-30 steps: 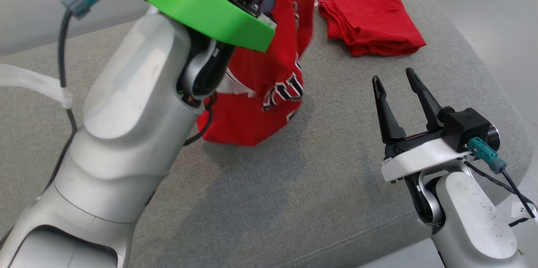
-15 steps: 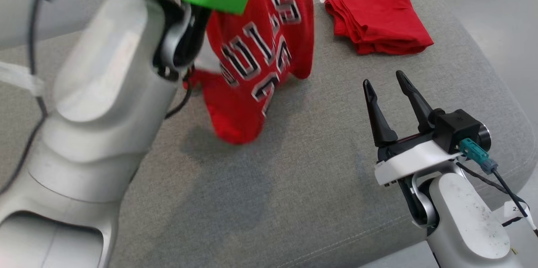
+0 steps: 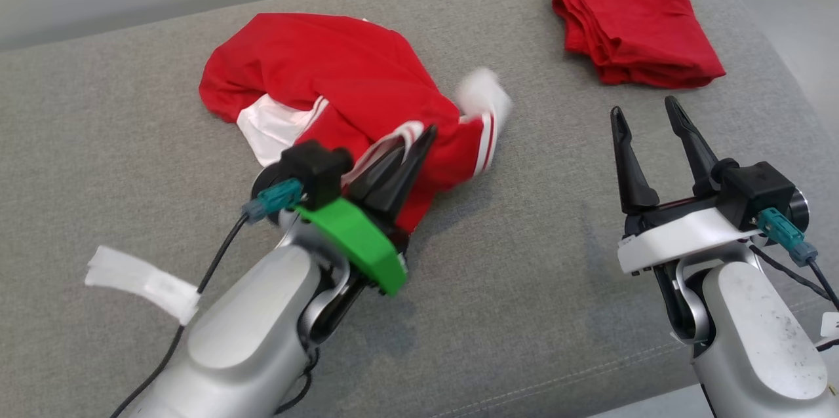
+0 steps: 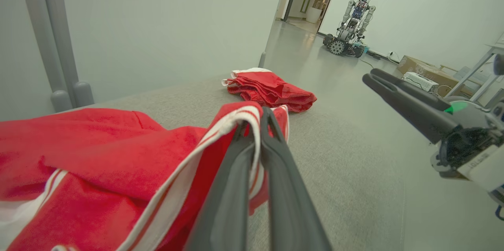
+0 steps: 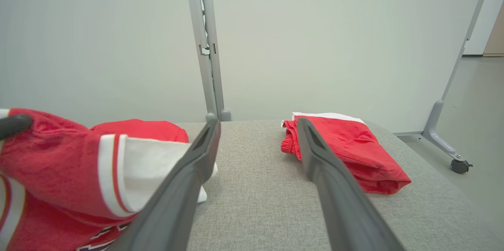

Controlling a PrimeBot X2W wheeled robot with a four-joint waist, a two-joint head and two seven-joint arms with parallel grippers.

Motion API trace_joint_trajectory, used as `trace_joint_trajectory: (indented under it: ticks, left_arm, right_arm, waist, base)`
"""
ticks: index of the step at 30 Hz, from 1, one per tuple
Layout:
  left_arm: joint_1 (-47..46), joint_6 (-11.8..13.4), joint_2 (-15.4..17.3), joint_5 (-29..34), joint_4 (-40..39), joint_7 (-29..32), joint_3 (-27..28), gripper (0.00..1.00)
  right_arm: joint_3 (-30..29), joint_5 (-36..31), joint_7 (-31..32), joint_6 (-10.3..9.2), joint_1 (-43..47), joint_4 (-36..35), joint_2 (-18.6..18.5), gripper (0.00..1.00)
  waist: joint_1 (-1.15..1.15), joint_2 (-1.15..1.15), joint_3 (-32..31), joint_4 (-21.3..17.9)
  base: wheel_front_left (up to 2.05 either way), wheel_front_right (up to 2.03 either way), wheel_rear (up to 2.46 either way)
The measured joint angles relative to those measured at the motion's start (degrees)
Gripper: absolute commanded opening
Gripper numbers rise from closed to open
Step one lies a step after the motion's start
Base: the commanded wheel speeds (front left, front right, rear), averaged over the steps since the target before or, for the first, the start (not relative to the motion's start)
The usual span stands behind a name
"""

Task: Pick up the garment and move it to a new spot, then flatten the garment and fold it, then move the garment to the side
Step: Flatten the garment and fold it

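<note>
The garment (image 3: 328,77) is a red jersey with white trim, crumpled on the grey cushion at centre left in the head view. My left gripper (image 3: 423,139) is shut on its white-striped hem near the front edge of the heap. In the left wrist view the striped edge (image 4: 236,125) is pinched between the two fingers. The jersey (image 5: 59,156) also lies at the left of the right wrist view. My right gripper (image 3: 649,116) stands open to the right, apart from the cloth, nothing between its fingers (image 5: 197,156).
A folded red garment (image 3: 639,25) with a white band lies at the back right of the cushion (image 3: 524,287). A white tape strip (image 3: 141,280) hangs on my left arm's cable. Beyond stand a grey post (image 5: 206,46) and another robot (image 4: 348,26).
My left arm has swung down from high in front of the camera, and the jersey has dropped from hanging to lying on the cushion. The head view has shifted. The right gripper stayed open.
</note>
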Motion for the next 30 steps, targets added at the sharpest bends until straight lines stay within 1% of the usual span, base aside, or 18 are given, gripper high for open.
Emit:
trace_joint_trajectory:
  ticks: [2, 3, 6, 9, 10, 11, 13, 14, 15, 18, 20, 23, 25, 28, 30]
  left_arm:
    - [2.8, 0.0, 2.2, -0.2, 0.7, 0.0, 0.4, 0.00]
    - [3.8, 0.0, 2.8, -0.5, 0.6, -0.2, 1.4, 0.00]
    - [4.7, 0.0, 3.4, -0.5, 0.1, -0.5, 2.4, 0.00]
    - [5.4, 0.2, 3.5, -0.4, -1.6, -0.5, 5.3, 0.00]
    - [5.4, 0.7, 3.9, -0.1, -2.3, -0.5, 6.3, 0.00]
    - [5.6, 1.3, 4.3, 0.4, -3.5, -0.5, 8.3, 0.00]
    - [5.8, 3.1, 5.2, 1.5, -7.0, -0.5, 14.0, 0.00]
    - [5.8, 4.2, 5.5, 1.8, -8.8, -0.6, 17.3, 0.00]
    - [6.2, 6.2, 6.3, 2.4, -11.9, -0.7, 22.6, 0.00]
    - [10.1, 9.3, 8.2, 2.9, -14.0, -1.0, 28.9, 0.00]
    - [14.4, 10.8, 9.7, 3.2, -14.0, -1.0, 31.3, 0.00]
    - [20.3, 11.1, 9.9, 3.0, -13.8, -1.0, 33.5, 0.00]
    - [22.9, 11.1, 9.2, 2.7, -13.9, -0.9, 34.6, 0.00]
    - [25.6, 11.1, 8.0, 2.4, -14.0, -0.9, 36.4, 0.00]
    - [27.0, 11.1, 7.3, 2.3, -14.1, -0.9, 38.2, 0.00]
  right_arm:
    - [-0.2, 0.0, 0.0, -0.01, 0.0, 0.0, 0.0, 1.00]
    - [-0.2, 0.0, 0.0, 0.00, 0.0, 0.0, 0.0, 1.00]
    - [-0.2, 0.0, 0.0, 0.00, 0.1, 0.0, 0.0, 1.00]
    - [-0.2, 0.0, 0.0, 0.04, 0.2, 0.3, 0.0, 1.00]
    - [-0.1, 0.0, 0.0, 0.04, 0.2, 0.3, 0.0, 1.00]
    - [0.0, 0.0, 0.0, 0.05, 0.2, 0.3, 0.0, 1.00]
    - [0.1, 0.0, 0.0, 0.07, 0.4, 0.5, 0.0, 1.00]
    - [0.2, 0.0, 0.0, 0.09, 0.6, 0.6, 0.1, 1.00]
    - [0.5, 0.0, 0.0, 0.14, 1.1, 0.7, 0.1, 1.00]
    - [0.5, 0.0, 0.0, 0.15, 1.5, 0.8, 0.2, 1.00]
    - [0.5, 0.0, 0.0, 0.31, 1.6, 0.8, 0.2, 1.00]
    - [0.4, 0.0, 0.0, 0.31, 1.9, 0.7, 0.1, 1.00]
    - [0.4, 0.0, 0.0, 0.32, 2.2, 0.8, 0.0, 1.00]
    - [0.6, 0.0, 0.0, 0.88, 2.2, 1.2, 0.0, 1.00]
    - [1.0, 0.0, 0.0, 1.58, 2.2, 1.9, -0.2, 1.00]
  waist:
    - [0.00, 0.00, 0.2, 0.9]
    - [0.00, 0.00, 0.2, 1.4]
    - [0.00, 0.00, 0.2, 2.4]
    - [0.00, 0.00, 0.0, 3.8]
    - [0.00, 0.00, -0.1, 4.2]
    - [0.00, 0.00, -0.3, 4.6]
    - [0.00, 0.00, -0.9, 5.2]
    - [0.00, 0.00, -1.2, 5.5]
    - [0.00, 0.00, -1.8, 6.0]
    - [0.00, 0.00, -2.5, 6.5]
    - [0.00, 0.00, -2.7, 6.8]
    - [0.00, 0.00, -2.5, 7.1]
    - [0.00, 0.00, -2.2, 7.4]
    - [0.00, 0.00, -1.8, 7.8]
    - [0.00, 0.00, -1.6, 8.2]
  base:
    - [0.00, 0.00, 0.00]
    - [0.00, 0.00, 0.00]
    - [0.00, 0.00, 0.00]
    - [0.00, 0.00, 0.00]
    - [0.00, 0.00, 0.00]
    - [0.00, 0.00, 0.00]
    - [0.00, 0.00, 0.00]
    - [0.00, 0.00, 0.00]
    - [0.00, 0.00, 0.00]
    - [0.00, 0.00, 0.00]
    - [0.00, 0.00, 0.00]
    - [0.00, 0.00, 0.00]
    - [0.00, 0.00, 0.00]
    - [0.00, 0.00, 0.00]
    - [0.00, 0.00, 0.00]
